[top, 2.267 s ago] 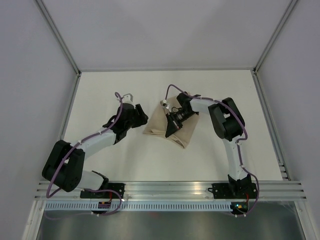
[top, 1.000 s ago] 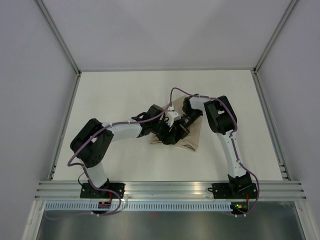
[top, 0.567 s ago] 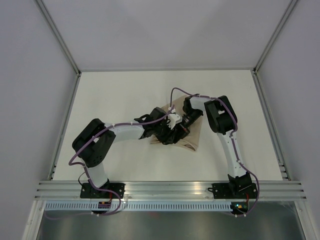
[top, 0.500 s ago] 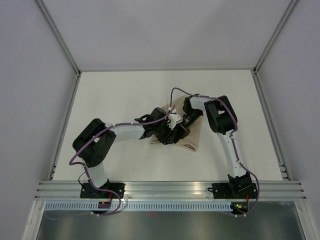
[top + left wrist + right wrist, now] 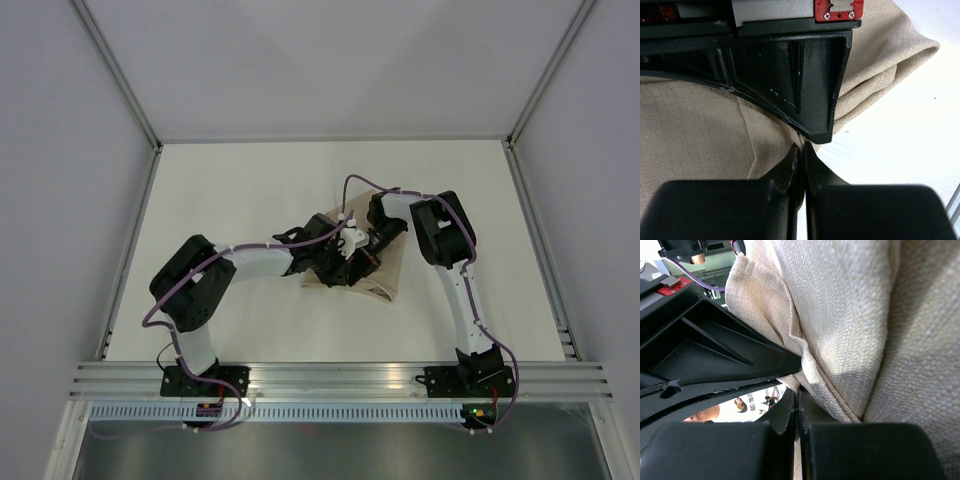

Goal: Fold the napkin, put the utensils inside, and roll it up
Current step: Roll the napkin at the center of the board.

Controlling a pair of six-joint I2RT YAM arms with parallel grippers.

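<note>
The tan napkin [image 5: 384, 277] lies bunched in folds at the table's middle, mostly covered by both grippers. My left gripper [image 5: 347, 264] reaches in from the left. In the left wrist view its jaws [image 5: 802, 147] are pressed together on a cloth edge of the napkin [image 5: 700, 130]. My right gripper [image 5: 360, 256] comes in from the right, tip to tip with the left. Its jaws [image 5: 797, 392] are shut on a fold of the napkin [image 5: 850, 315]. A black finger [image 5: 800, 75] of the right gripper fills the top of the left wrist view. The utensils are out of view.
White table surface [image 5: 250, 190] surrounds the napkin, bounded by grey walls and a metal frame [image 5: 135, 110]. An aluminium rail [image 5: 340, 378] with both arm bases runs along the near edge. Purple cables [image 5: 362, 183] loop over the arms.
The left arm came in from the left of the napkin to meet the right gripper, and its jaws have closed on the cloth. The right gripper has stayed shut but shifted a little and turned.
</note>
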